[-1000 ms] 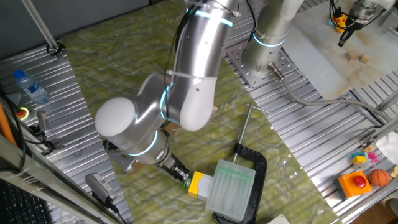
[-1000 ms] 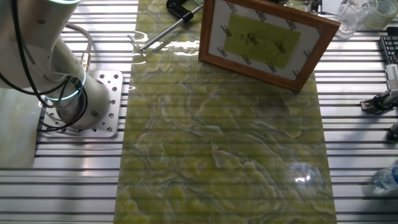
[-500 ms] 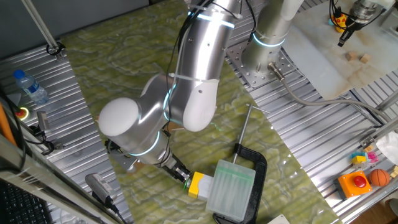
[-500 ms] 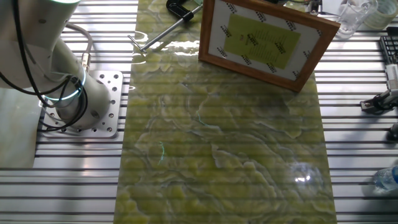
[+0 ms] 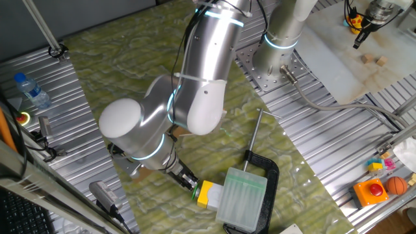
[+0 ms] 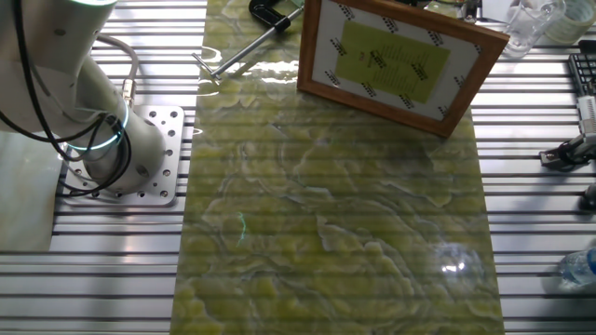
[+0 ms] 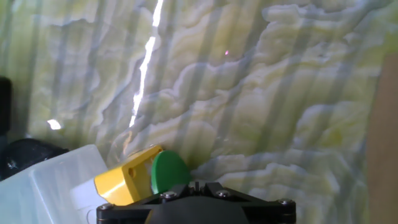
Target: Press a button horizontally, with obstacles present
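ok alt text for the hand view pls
Seen from the hand camera, a round green button cap on a yellow box body sits just ahead of the dark gripper, joined to a translucent pale block. Behind lies a green-and-cream marbled mat.

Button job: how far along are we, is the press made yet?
Done: the approach. The gripper has got behind the frame and sits right at the green button; the hand view shows the cap just ahead of the hand. In hand: closed jaws at the cap, though contact cannot be confirmed. Left: pushing sideways toward the yellow box, then backing out clear of the frame.
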Robot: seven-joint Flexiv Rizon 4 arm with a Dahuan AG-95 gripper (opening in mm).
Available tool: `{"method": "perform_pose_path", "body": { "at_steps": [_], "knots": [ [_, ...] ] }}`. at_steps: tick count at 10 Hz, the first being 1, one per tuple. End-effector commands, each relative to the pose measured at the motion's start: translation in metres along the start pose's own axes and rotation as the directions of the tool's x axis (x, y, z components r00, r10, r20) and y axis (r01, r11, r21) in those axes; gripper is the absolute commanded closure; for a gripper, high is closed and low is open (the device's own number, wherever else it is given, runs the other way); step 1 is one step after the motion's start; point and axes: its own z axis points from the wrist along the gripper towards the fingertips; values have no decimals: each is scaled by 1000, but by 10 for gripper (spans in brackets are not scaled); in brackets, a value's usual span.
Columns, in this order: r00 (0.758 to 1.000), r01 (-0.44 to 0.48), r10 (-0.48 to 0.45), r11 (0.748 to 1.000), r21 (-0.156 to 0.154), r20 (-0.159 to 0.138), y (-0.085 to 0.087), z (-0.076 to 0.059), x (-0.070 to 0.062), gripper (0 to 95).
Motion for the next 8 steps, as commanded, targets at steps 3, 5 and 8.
{"method": "perform_pose_path", "body": {
  "at_steps": [3, 5, 8],
  "knots": [
    [1000, -3, 4, 999, -39, 11, 0, 0, 0, 950],
    [1000, 1, 0, 999, -44, 12, 1, 0, 0, 950],
    [1000, -4, 5, 999, -54, 12, 2, -2, 0, 950]
  ]
}}
